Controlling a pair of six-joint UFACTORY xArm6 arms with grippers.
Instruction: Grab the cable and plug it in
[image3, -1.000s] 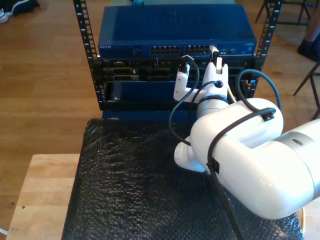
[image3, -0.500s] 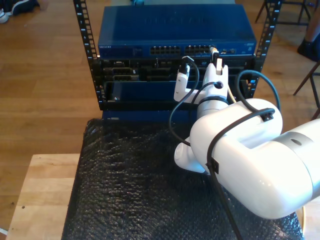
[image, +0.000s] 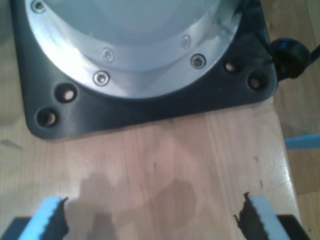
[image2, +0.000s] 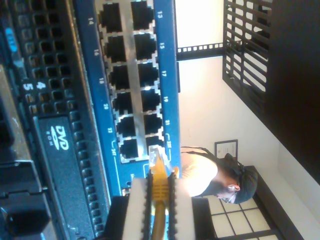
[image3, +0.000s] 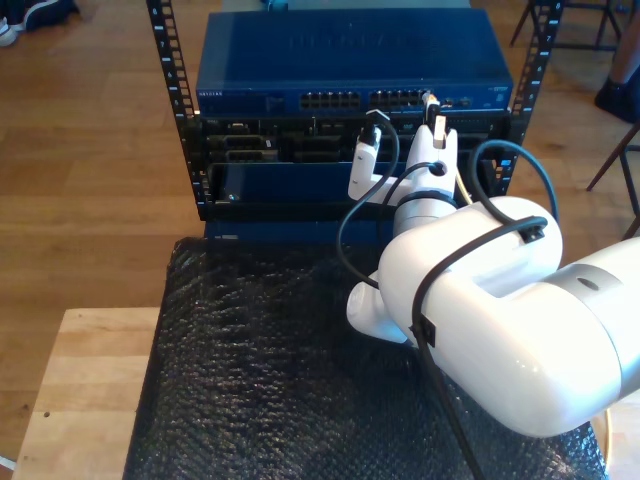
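Cable at switch ports
My second gripper (image2: 159, 212) clamps the cable (image2: 159, 186), plug at the blue switch (image2: 131, 75); my first gripper (image: 150, 220) gapes wide.

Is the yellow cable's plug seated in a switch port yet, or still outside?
Still outside. The plug, clamped in my second gripper, has its clear tip at the mouth of a port on the blue switch, not seated inside.

Bright, even daylight in the exterior view. Soft shadows fall on the pale wooden table (image: 165, 155), which looks blurred. A white wall (image2: 210, 95) glares, overexposed.
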